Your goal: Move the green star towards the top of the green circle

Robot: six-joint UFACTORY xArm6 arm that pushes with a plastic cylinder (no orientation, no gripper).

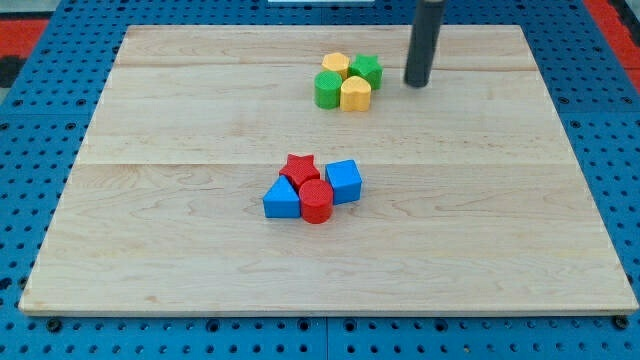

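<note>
Near the view's top right stands my tip [417, 84], the lower end of a plain rod: it has no jaws, so nothing spreads, presses together or pinches; it only pushes. It rests on the wooden board [180, 250] just to the right of the upper cluster, a small gap apart from the green star [367, 69], touching nothing. That position seems deliberate: from the right side, a push leftward would carry the star across the top of the cluster toward the spot above the green circle [327, 89].

The green star sits at the cluster's upper right, against the yellow hexagon-like block [336, 65] on its left and the yellow heart-like block [355, 93] below it. The green circle is at the lower left of the same cluster, touching both yellow blocks. The yellow block above the circle occupies the target spot, so I judge the star may shove it along.

Further toward the view's bottom, well apart, a second cluster holds a red star [299, 167], a red cylinder [316, 201], a blue cube [344, 181] and a blue wedge-like block [281, 198], all packed together.

Counted: two green, two yellow, two red, two blue, eight blocks in all, and one rod.
</note>
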